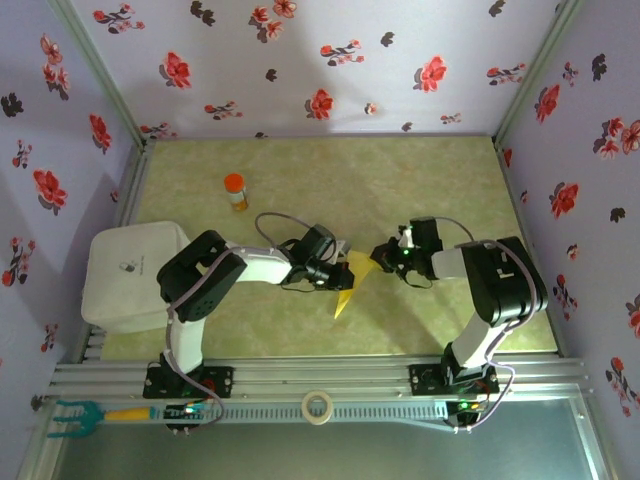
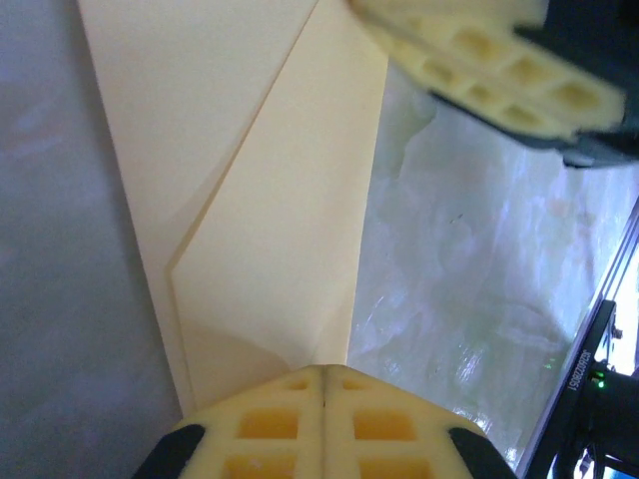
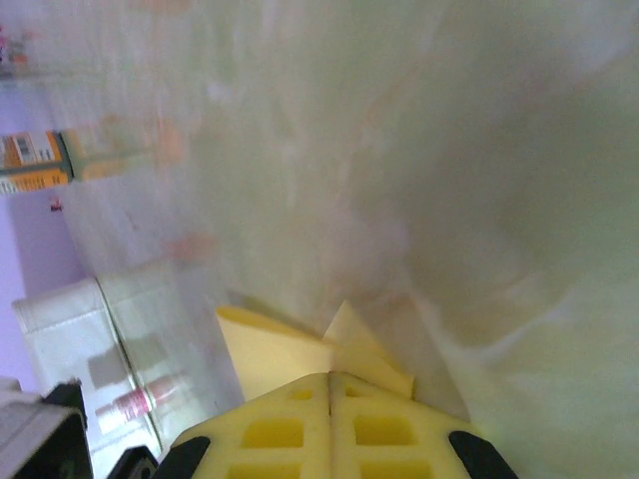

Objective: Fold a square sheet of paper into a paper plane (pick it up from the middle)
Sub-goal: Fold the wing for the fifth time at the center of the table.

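Left gripper [image 2: 322, 373] and right gripper [image 3: 329, 377] both clamp the half-folded yellow paper [image 1: 349, 284], mid-table [image 1: 300, 180] toward the near edge. Looks mid-fold; next needs the flap aligned and creased flat.

The top edge crops the yellow paper [image 2: 270, 200].

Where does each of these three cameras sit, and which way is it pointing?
Top external: fixed above and behind the arms, looking down on the table; both arms show, left gripper and right gripper both at the yellow paper.
Left wrist: on the left arm, looking along its shut fingers at the paper; a right-gripper finger shows top right.
Right wrist: on the right arm, looking past its shut fingers across the table.
Both wrist views share the pinched paper.
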{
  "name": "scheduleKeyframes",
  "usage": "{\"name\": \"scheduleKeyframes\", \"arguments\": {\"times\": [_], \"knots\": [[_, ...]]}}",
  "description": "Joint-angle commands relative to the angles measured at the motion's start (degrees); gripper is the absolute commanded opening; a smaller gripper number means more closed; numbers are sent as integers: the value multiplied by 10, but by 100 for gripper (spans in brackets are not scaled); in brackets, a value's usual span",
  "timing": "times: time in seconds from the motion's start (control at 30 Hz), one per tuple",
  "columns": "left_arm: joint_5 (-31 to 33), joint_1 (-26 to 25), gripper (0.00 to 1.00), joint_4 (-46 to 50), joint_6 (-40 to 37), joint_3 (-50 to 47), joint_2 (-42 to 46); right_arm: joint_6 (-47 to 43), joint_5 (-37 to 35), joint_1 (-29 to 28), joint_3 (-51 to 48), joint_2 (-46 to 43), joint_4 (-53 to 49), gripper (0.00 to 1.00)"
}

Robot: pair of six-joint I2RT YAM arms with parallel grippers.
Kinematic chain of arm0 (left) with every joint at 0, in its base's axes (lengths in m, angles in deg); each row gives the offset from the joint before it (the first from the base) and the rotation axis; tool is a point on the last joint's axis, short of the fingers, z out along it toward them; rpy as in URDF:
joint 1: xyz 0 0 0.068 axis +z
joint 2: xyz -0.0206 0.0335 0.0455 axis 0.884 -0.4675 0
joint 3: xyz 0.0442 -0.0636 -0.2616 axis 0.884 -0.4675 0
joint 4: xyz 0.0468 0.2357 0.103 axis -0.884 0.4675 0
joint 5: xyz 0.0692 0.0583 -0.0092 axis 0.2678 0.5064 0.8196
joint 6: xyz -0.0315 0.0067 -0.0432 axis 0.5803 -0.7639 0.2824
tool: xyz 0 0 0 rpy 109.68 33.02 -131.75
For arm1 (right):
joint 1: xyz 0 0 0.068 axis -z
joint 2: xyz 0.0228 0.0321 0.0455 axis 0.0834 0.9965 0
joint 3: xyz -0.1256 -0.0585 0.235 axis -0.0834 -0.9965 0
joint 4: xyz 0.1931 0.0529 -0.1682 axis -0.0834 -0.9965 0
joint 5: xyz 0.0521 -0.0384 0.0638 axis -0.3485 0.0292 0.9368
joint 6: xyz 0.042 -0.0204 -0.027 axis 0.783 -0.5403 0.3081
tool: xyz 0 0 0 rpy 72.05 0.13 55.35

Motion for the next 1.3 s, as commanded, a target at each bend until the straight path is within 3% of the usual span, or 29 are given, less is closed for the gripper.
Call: {"name": "scheduleKeyframes", "arguments": {"times": [0.0, 0.37, 0.7, 0.8, 1.03, 1.27], "knots": [[25, -16, 0, 99, 6, -39, -34, -23, -26, 17, 26, 3, -35, 7], [22, -17, 0, 96, 1, -40, -24, -20, -23, 4, 21, -96, -64, 10], [22, -16, 0, 99, -3, -33, -17, -12, -10, -52, 7, -22, -45, 4], [22, -16, 0, 101, -4, -31, -15, -32, -44, -44, 3, -1, -67, 2], [18, -16, 0, 105, -8, -37, -15, -29, -29, 16, 11, 21, -41, 2], [14, -17, 0, 103, -8, -37, -19, -32, -30, 34, 32, 17, -44, 2]]}}
